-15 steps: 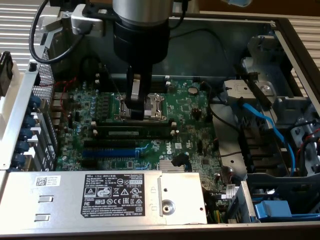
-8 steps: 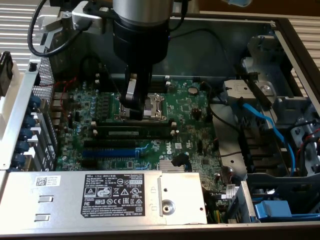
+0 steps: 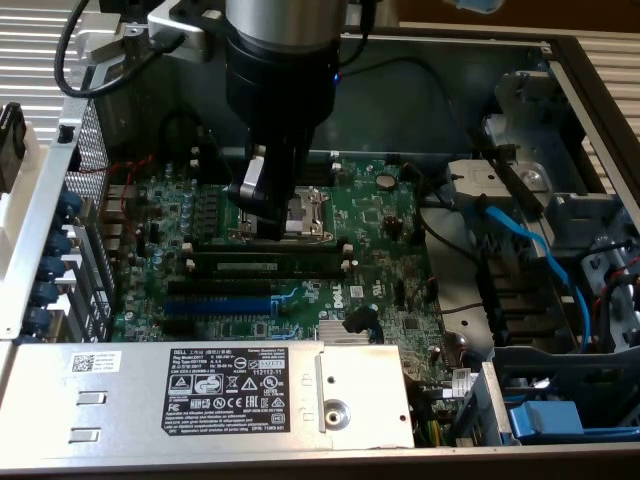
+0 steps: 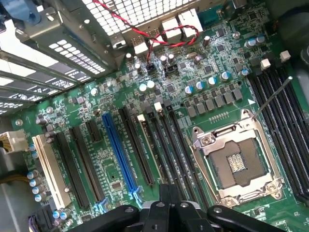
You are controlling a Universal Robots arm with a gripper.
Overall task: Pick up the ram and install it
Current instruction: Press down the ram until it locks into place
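Exterior view, gripper [image 3: 262, 205] above motherboard [image 3: 390, 225], "DELL" label [image 3: 228, 385] on power supply [image 3: 150, 395]

A green motherboard [image 3: 380, 230] lies flat in the open grey metal computer case [image 3: 470, 70]. Its silver square processor socket [image 3: 305, 215] sits mid-board, directly under the gripper [image 3: 262, 195]. Nearer the camera than the socket lies the long dark-green ram stick [image 3: 268, 264] in the black memory slots [image 4: 166, 145]; the blue expansion slot [image 3: 220, 303] lies nearer still. A grey box-shaped power supply [image 3: 200, 390] fills the case's near edge, and blue cables [image 3: 540, 255] run on the exterior view's right.
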